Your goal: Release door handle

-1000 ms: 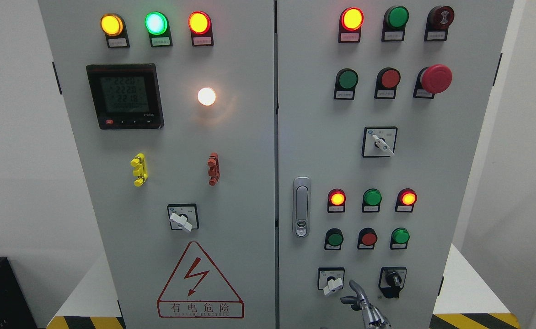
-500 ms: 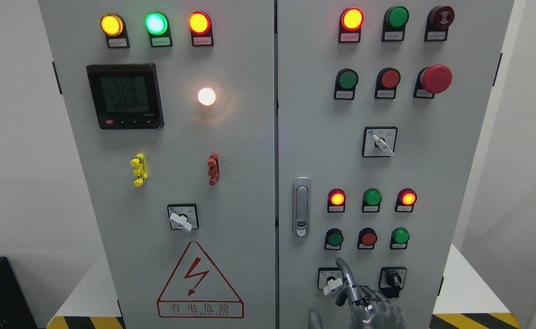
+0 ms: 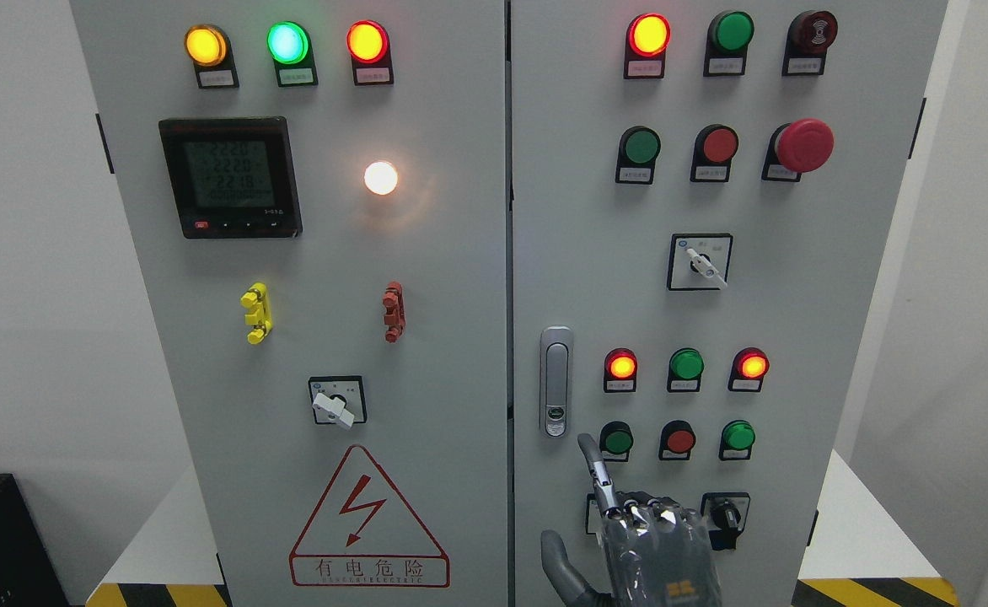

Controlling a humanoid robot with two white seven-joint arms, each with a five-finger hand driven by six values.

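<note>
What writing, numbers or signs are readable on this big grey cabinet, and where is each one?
"有电危险": under the lightning bolt on the red triangle warning sign, left door.
"2228", "2228", "2218", roughly: top rows on the meter screen; the digits are blurry, and the bottom row is unreadable.
Small tags under the lamps and buttons: too small to read.
Print around the rotary switches: too small.
Logo on the robot hand: unreadable.

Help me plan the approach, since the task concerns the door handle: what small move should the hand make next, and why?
Probably up and slightly left. The right hand is below the door handle, with one extended finger pointing up, its tip just under and right of the handle's lower end, not touching. The handle lies flush against the door.
</note>
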